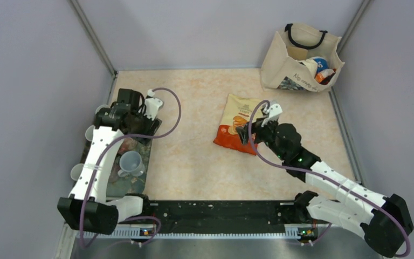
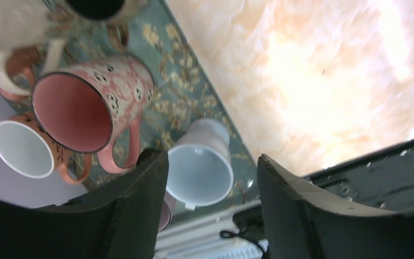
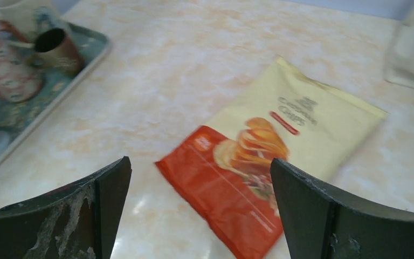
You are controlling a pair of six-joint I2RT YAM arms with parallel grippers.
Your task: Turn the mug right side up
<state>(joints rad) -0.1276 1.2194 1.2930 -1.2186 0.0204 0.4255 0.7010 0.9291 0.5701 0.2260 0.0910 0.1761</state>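
Observation:
A patterned tray (image 1: pixel 140 181) at the left holds several mugs. A pale grey mug (image 1: pixel 131 162) stands with its mouth showing; in the left wrist view (image 2: pixel 202 162) it appears between my fingers but farther off. A pink floral mug (image 2: pixel 94 97), an orange mug (image 2: pixel 24 148) and a dark mug (image 2: pixel 94 6) also show their mouths. I cannot tell which mug is upside down. My left gripper (image 1: pixel 138 128) hangs open and empty over the tray's far end. My right gripper (image 1: pixel 246 130) is open and empty above a chips bag (image 3: pixel 259 145).
The chips bag (image 1: pixel 240 123) lies flat mid-table. A cream tote bag (image 1: pixel 301 58) with groceries stands at the back right. A black rail (image 1: pixel 215 209) runs along the near edge. Grey walls close in the left, back and right sides.

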